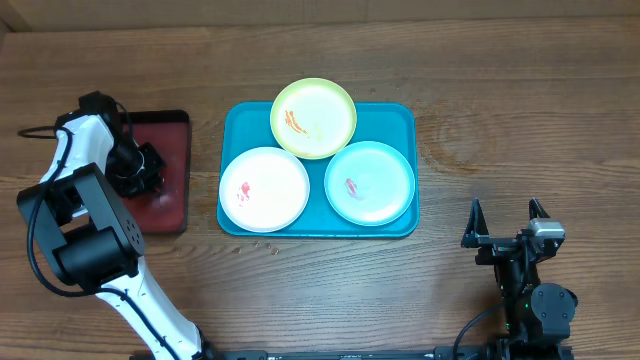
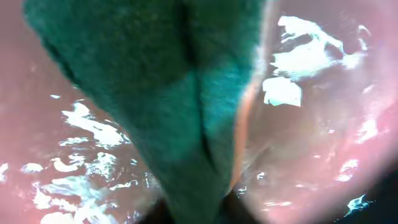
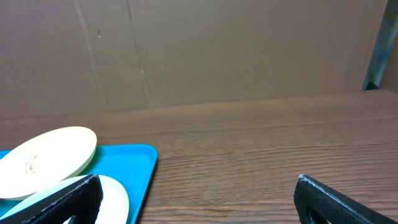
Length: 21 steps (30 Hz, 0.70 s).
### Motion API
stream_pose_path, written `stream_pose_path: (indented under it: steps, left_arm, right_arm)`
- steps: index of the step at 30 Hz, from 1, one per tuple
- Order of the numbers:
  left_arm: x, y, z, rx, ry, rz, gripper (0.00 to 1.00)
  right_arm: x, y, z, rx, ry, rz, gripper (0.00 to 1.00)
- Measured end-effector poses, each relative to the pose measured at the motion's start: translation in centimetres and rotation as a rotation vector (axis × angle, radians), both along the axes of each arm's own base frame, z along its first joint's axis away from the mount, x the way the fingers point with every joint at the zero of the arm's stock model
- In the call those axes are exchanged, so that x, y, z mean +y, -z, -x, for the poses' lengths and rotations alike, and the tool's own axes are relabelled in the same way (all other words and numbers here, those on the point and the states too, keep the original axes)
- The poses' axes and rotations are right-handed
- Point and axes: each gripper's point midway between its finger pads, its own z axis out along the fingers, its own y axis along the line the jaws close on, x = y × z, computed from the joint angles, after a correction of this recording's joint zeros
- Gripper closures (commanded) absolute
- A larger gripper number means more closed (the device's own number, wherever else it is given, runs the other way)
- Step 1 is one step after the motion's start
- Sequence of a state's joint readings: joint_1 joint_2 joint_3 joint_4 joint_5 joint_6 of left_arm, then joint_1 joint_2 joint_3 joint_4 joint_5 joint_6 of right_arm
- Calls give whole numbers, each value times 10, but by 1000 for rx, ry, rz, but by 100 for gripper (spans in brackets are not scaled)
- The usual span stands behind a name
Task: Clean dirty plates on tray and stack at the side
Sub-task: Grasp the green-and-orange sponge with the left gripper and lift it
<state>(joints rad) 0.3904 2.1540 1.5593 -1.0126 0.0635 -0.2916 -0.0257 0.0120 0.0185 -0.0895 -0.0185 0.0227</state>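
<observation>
The turquoise tray lies mid-table with three plates on it: a yellow-green plate with orange smears at the back, a white plate with red spots front left, and a pale mint plate with a red smear front right. My left gripper is down over the dark red tray, left of the turquoise tray, and is shut on a green sponge. My right gripper is open and empty, right of the turquoise tray near the front edge. The right wrist view shows the tray corner and two plates.
The dark red tray's surface looks wet and glossy under the sponge. Bare wooden table lies to the right of the turquoise tray. A cardboard wall stands behind the table.
</observation>
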Motion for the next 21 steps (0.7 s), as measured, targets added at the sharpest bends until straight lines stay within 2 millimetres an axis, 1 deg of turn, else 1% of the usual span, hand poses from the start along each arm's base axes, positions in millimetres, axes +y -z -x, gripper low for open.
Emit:
stream_pose_path:
  steps: [5,9,11,12,13,15,16,17,18,19,21]
  left_arm:
    - [7,-1,-17,-56,13,-56,0]
    - [27,-2,-34,-120,9,-154,0]
    - [32,-3,-40,-142,6,-177,0]
    - [34,-3,-43,-152,5,-185,6]
    - [36,-3,-45,-161,4,-194,21]
    - [39,-3,-49,-176,4,-208,41]
    - [40,-4,-51,-181,4,-214,54]
    - [41,-3,-51,-184,3,-219,72]
    - [42,-4,-52,-186,4,-224,82]
    - [42,-4,-52,-187,2,-226,95]
    - [43,-4,-52,-184,2,-231,96]
  right_arm:
    - [0,0,0,0,0,0,0]
    - [0,0,0,1,0,0,0]
    - [0,0,0,0,0,0,0]
    - [0,0,0,1,0,0,0]
    - [0,0,0,1,0,0,0]
    - [0,0,0,0,0,0,0]
    - [0,0,0,0,0,0,0]
    - [0,0,0,1,0,0,0]
    - [0,0,0,1,0,0,0]
    - [0,0,0,0,0,0,0]
    - [0,0,0,0,0,0,0]
